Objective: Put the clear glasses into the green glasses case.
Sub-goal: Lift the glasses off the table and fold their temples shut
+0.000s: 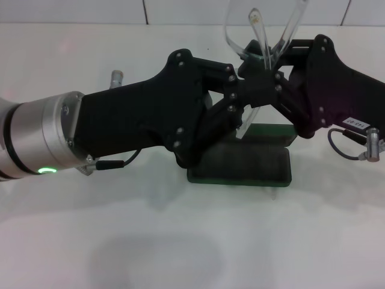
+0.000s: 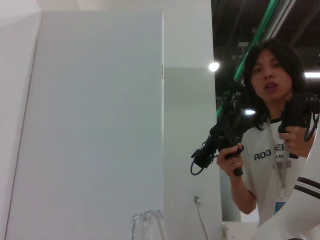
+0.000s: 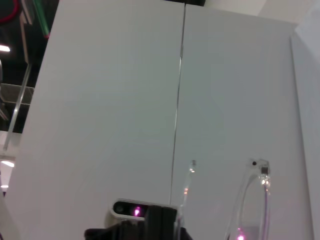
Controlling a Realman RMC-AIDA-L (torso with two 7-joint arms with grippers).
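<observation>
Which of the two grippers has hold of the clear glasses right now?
Both seem to: the left gripper and right gripper meet at the clear glasses, held above the green glasses case. Which one actually pinches is hidden.

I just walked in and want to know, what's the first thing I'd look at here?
Two black tools, left tool and right tool, meet mid-picture, holding the clear glasses up in the air. Right beneath them, the green glasses case lies open on the white table.

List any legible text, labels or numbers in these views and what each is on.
"ROO…", cut off: white shirt of the person in the left wrist view.
White sticker on the right pincer: dark characters, too small to read.
Green glasses case: no lettering visible.
</observation>
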